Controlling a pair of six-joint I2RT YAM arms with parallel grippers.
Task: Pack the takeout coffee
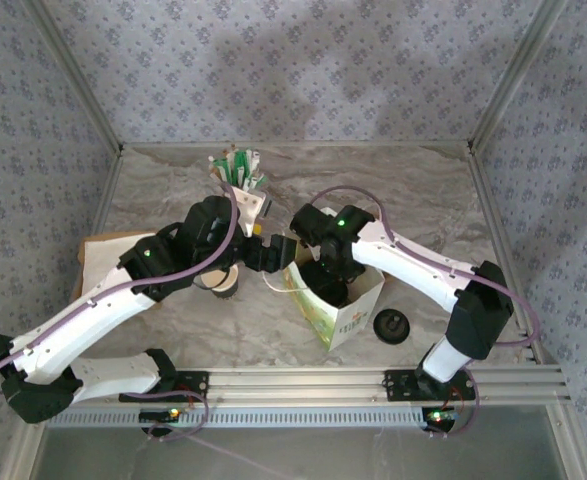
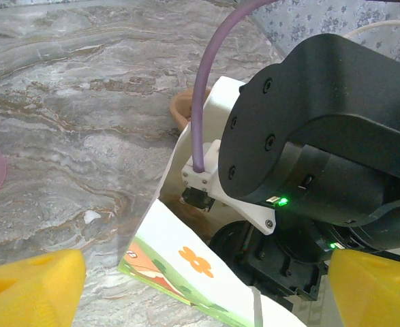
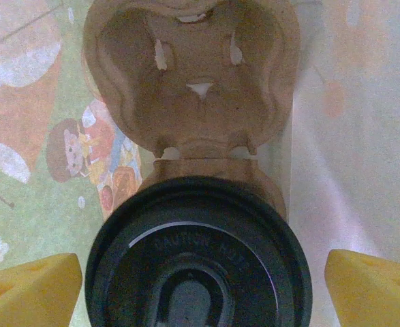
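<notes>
Looking straight down into the white paper bag (image 1: 351, 322), and the takeout coffee (image 3: 198, 259) is in there, folks: black lid on, seated in one pocket of a brown pulp cup carrier (image 3: 193, 75) at the bottom. The bag stands around the middle of the table (image 1: 163, 190), a touch toward the near edge. By my read the main job, getting the cup inside, is done. What's left looks like lifting the right arm clear without snagging the bag wall, and perhaps tidying the top of the bag.

Right claw (image 3: 201, 289) is down inside the bag, spread wide, one yellow fingertip (image 3: 29, 286) off each side of the lid. The cup sits directly between them, close on both sides, but neither tip looks pressed against it. I'd call that a straddle, not a grip.

Left claw (image 2: 203, 286) hangs just outside the bag's left rim, spread as well and pinching nothing, with the printed rim running between its tips. Off to the side, a loose black lid (image 1: 391, 327) lies on the table just right of the bag, and an uncovered cup (image 1: 220, 284) sits under the left arm.
</notes>
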